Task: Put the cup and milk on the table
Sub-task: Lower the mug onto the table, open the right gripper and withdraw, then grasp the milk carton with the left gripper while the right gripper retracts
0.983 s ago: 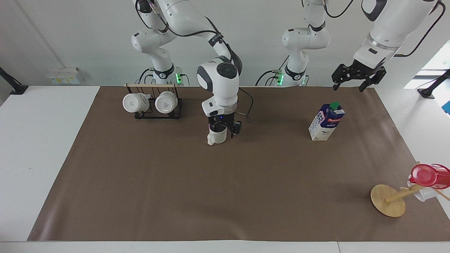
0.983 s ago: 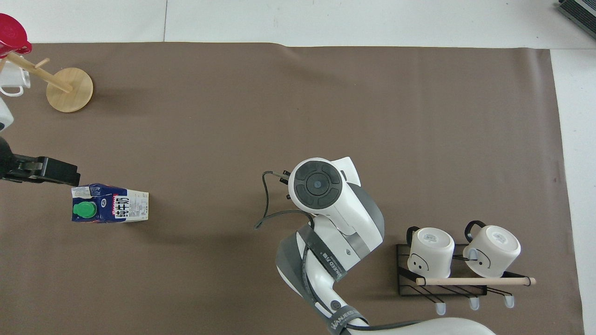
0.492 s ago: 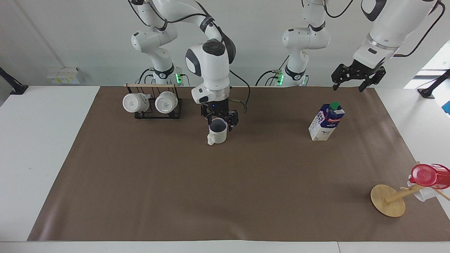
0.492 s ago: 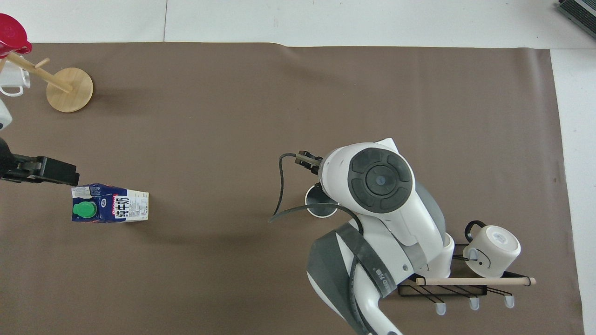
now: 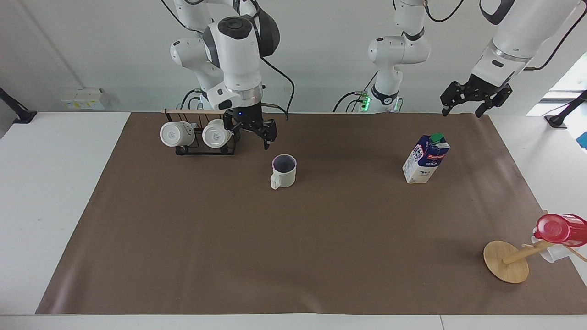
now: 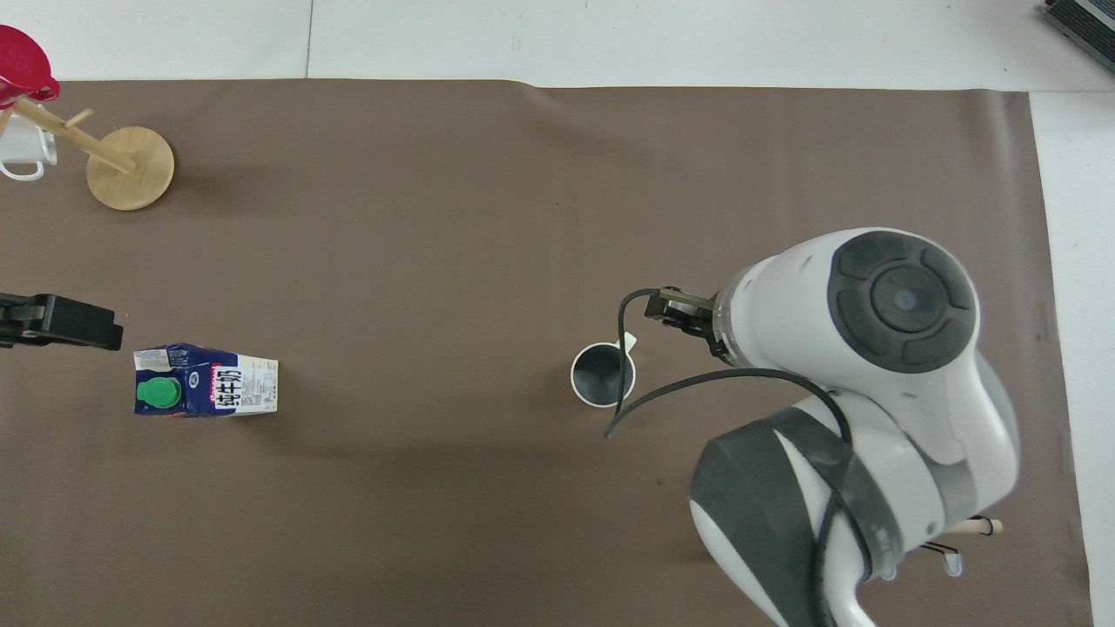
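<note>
The cream-white cup point(image 5: 283, 170) stands upright on the brown sheet of the table point(image 5: 293, 256), its dark inside showing and nothing touching it. It also shows in the overhead view point(image 6: 603, 374). The blue-and-white milk point(image 5: 425, 159) stands upright toward the left arm's end, green cap up, and shows in the overhead view too point(image 6: 205, 393). My right gripper point(image 5: 250, 135) is open and empty, raised beside the mug rack, nearer to the robots than the cup. My left gripper point(image 5: 462, 109) is open and empty, raised clear of the milk. Its tip shows in the overhead view point(image 6: 57, 320).
A black wire rack point(image 5: 202, 149) with two whiter mugs point(image 5: 176, 134) stands near the right arm's base. My right wrist point(image 6: 871, 348) hides it from overhead. A wooden mug tree point(image 5: 506, 261) with a red cup point(image 5: 559, 228) stands at the left arm's end, farther from the robots.
My right gripper let go of the cup, then rose and drew back toward the rack. The cup stays standing on the sheet. My left gripper shifted slightly.
</note>
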